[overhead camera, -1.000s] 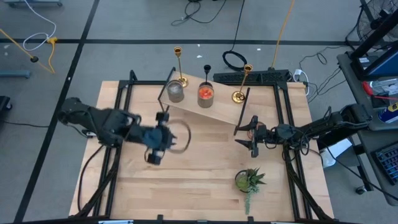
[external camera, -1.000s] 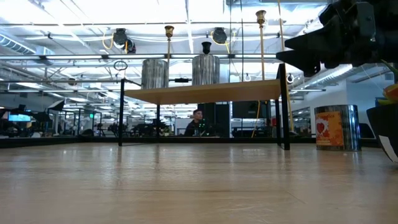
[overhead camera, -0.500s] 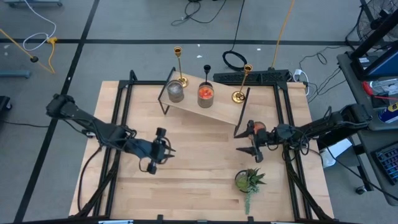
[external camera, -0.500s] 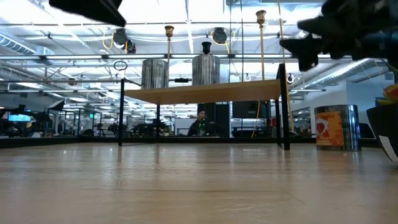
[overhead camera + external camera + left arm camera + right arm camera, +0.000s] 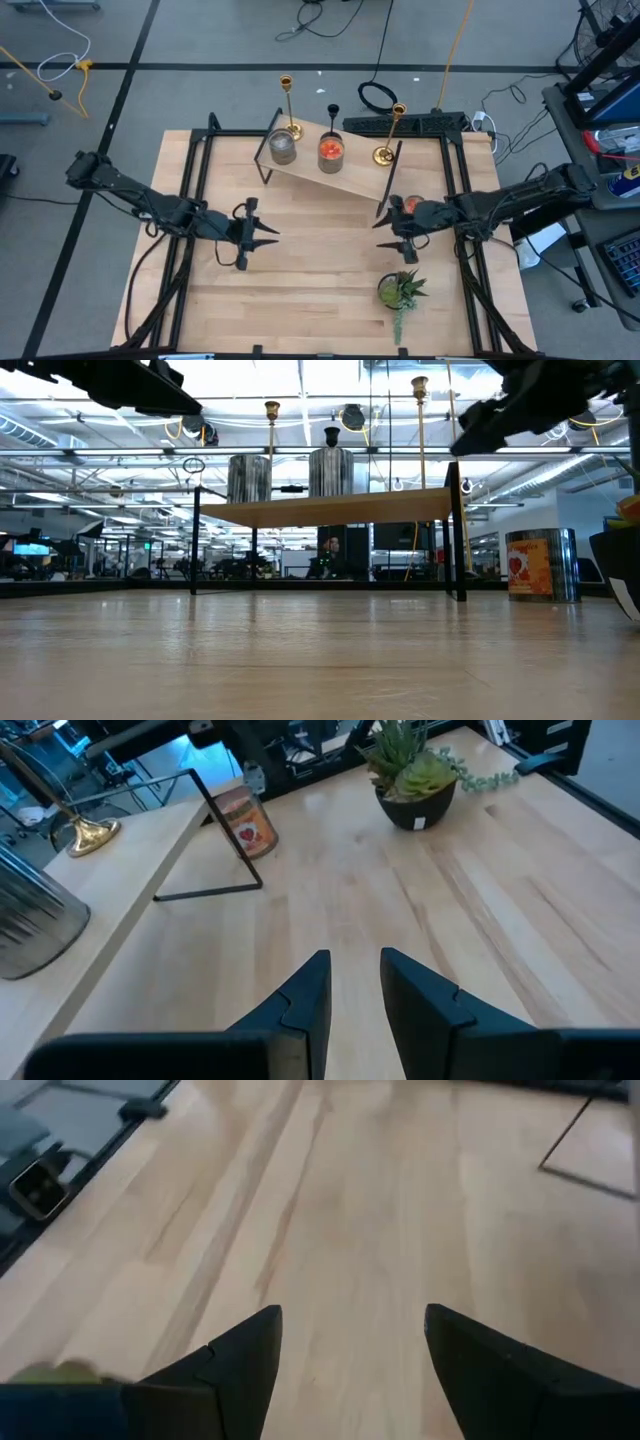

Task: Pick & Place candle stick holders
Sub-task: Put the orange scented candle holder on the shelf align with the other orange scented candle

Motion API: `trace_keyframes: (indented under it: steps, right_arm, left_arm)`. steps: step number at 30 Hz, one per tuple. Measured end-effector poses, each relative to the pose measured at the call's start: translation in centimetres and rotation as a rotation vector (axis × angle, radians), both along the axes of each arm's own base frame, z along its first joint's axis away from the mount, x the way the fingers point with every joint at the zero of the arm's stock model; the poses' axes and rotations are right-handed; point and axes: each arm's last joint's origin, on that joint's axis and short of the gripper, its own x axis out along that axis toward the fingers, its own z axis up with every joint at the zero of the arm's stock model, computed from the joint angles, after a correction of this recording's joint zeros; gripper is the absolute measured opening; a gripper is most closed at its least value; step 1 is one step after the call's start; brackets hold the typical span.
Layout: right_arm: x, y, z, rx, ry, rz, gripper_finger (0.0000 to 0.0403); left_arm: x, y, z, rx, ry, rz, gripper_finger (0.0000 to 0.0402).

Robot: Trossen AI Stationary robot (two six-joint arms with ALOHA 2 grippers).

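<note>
A slanted wooden shelf [image 5: 350,178] on black wire legs stands at the table's far middle. On it rest two tall gold candle stick holders [image 5: 287,105] [image 5: 388,132], a short black one [image 5: 333,116], a grey cup [image 5: 282,148] and an orange-red cup [image 5: 330,152]. Another orange cup [image 5: 255,820] stands on the table beside the shelf's right leg. My left gripper [image 5: 268,235] [image 5: 350,960] hovers open over the table's left middle and holds nothing. My right gripper [image 5: 385,222] [image 5: 350,1315] hovers open at the right middle, next to the orange cup, over bare wood.
A green potted plant [image 5: 400,290] stands near the table's front right, close to my right gripper. Black frame rails [image 5: 190,190] run along the table's left and right sides. Bare wood [image 5: 320,260] lies between the two grippers.
My left gripper has come down from high above the table and drawn back a little toward the left edge, tipping from steeply down toward level. My right gripper has stayed at about the same height and tipped from pointing down toward level. The candle stick holders have stayed in place.
</note>
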Motion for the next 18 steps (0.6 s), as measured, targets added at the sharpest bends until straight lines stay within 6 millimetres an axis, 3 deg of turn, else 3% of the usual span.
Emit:
trace_keyframes:
  steps: [5, 11, 18]
  right_arm:
    - [-1.9, 0.6, -0.9, -0.027, 0.165, 0.023, 0.0242]
    - [-3.8, -0.1, -2.4, -0.126, 0.38, -0.162, 0.0242]
    - [-4.0, -0.1, -2.3, -0.072, 0.398, -0.216, 0.0242]
  left_arm:
    - [0.2, -0.1, -0.3, 0.011, 0.017, -0.004, 0.0097]
    - [0.3, -0.1, -0.4, 0.02, 0.019, -0.008, 0.0097]
    - [0.3, -0.1, -0.4, -0.028, 0.02, 0.011, 0.0097]
